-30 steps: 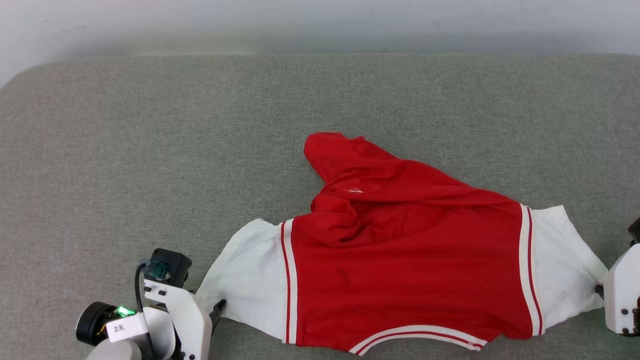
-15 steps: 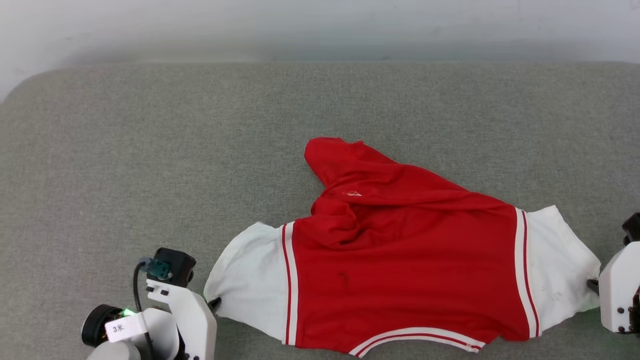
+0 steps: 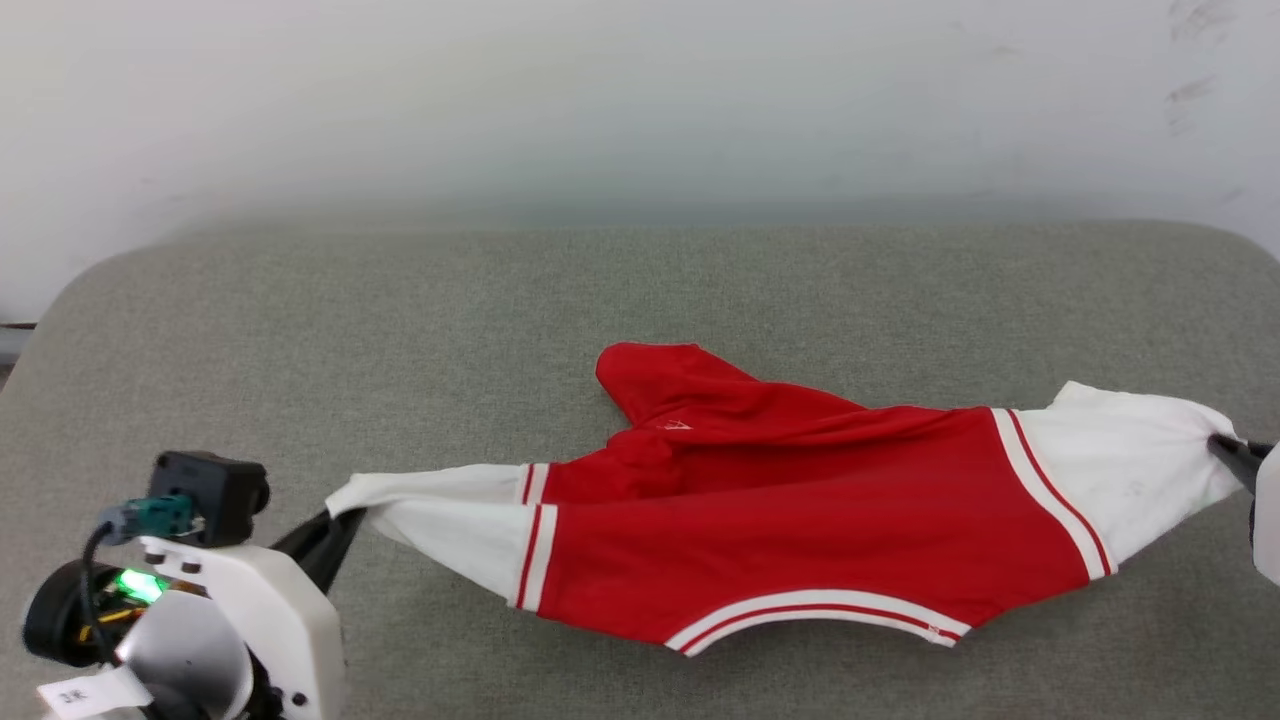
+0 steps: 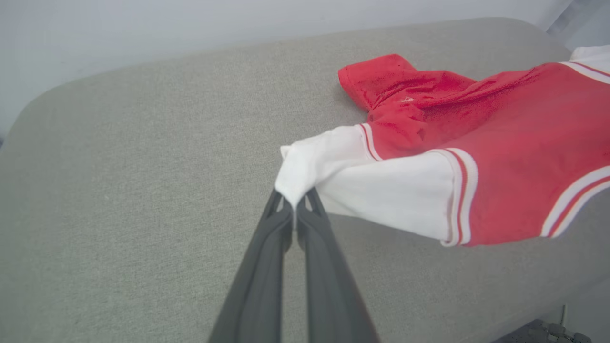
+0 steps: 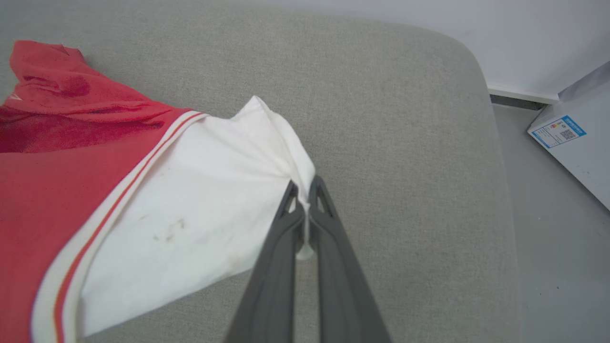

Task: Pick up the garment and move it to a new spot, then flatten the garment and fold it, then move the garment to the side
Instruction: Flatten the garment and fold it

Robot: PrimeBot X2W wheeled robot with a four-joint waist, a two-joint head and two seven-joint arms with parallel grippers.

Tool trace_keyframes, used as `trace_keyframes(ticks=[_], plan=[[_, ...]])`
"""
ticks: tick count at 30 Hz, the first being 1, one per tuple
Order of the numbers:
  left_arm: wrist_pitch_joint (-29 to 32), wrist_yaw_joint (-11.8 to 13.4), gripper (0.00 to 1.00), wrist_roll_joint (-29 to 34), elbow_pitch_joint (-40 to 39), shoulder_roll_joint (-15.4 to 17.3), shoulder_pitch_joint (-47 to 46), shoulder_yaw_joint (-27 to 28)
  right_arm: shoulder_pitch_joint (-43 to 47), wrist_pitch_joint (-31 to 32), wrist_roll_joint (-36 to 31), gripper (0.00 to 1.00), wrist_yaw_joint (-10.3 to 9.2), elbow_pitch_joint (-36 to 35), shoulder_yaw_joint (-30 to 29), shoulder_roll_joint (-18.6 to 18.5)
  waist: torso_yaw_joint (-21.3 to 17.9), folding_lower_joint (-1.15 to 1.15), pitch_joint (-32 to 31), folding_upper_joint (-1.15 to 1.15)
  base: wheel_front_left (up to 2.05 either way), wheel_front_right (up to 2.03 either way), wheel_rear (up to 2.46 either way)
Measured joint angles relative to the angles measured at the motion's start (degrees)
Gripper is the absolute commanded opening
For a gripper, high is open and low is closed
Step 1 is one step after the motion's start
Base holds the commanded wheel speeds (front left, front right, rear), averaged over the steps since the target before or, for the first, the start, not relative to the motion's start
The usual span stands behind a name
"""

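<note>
The garment [image 3: 790, 530], red with white short sleeves and red-white striped trim, hangs stretched between both grippers just above the grey cushion [image 3: 500, 330]. Its far red part [image 3: 670, 385] still rests crumpled on the cushion. My left gripper [image 3: 335, 520] is shut on the tip of the white left sleeve [image 3: 440, 510]; the left wrist view shows the gripper [image 4: 294, 202] pinching the cloth. At the right edge my right gripper [image 3: 1222, 447] is shut on the white right sleeve [image 3: 1130, 475], and in the right wrist view this gripper [image 5: 302, 188] has cloth bunched between its fingers. The garment's [image 5: 57, 181] letters and number are hidden.
The grey cushion [image 5: 405, 119] ends in a rounded edge at the right, with floor and a white box [image 5: 579, 143] beyond it. A pale wall [image 3: 640, 100] runs behind the cushion. Bare cushion lies left of and behind the garment [image 4: 514, 143].
The left gripper has shut on the left sleeve. Both grippers have lifted the sleeves and pulled the garment taut. The head camera has tilted up, so more wall shows.
</note>
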Motion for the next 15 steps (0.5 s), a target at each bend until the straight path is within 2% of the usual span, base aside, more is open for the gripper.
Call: trace_keyframes(ticks=[8, 15], plan=[[-2.37, 1.45, 0.0, -0.35, -5.86, 3.6, -2.04, 8.2, -6.19, 3.39, 3.34, 0.0, 0.01, -7.26, -3.81, 0.1, -1.36, -0.01, -3.05, 0.0, 0.0, 0.0, 0.0], [-6.19, 0.64, 0.0, -1.58, -6.95, 4.78, -8.76, 13.02, -13.15, 2.07, 3.3, 0.0, 0.01, -9.16, -4.88, 1.42, -2.28, -0.01, -3.54, 0.0, 0.0, 0.0, 0.0]])
